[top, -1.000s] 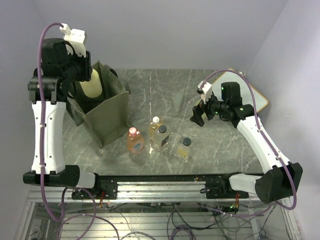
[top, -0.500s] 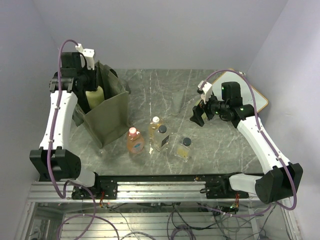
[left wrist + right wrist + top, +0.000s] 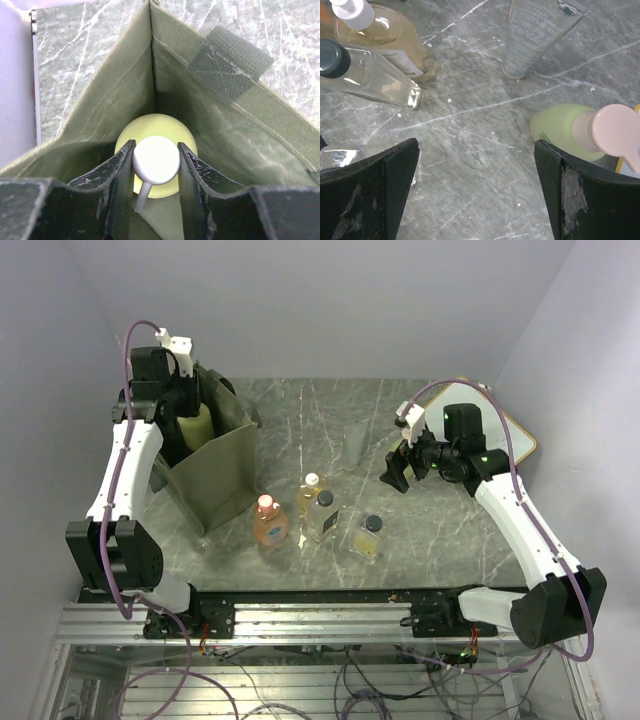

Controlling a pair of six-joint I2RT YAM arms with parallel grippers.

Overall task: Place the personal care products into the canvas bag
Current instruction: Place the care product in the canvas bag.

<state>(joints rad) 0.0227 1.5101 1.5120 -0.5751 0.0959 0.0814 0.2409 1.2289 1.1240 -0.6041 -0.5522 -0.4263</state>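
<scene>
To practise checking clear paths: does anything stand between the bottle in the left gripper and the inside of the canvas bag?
Nothing visible does. The left gripper holds the yellow-green bottle by its white cap, hanging inside the canvas bag between its walls. The bag's floor beneath is mostly hidden by the bottle.

From where I stand, the white-and-black left arm (image 3: 125, 465) rises from its base at the near left edge and reaches to the far left, with its wrist turned slantwise down. The black two-finger left claw (image 3: 156, 150) points slantwise down, and its scuffed fingers (image 3: 120, 170) are pinched on the white cap of a round yellow-green bottle (image 3: 155, 125). The white-and-black right arm (image 3: 520, 520) stretches from the near right corner toward the far side, then bends left at the wrist. The right claw (image 3: 476, 145) tilts downward with its jaws spread wide, gripping nothing.
</scene>
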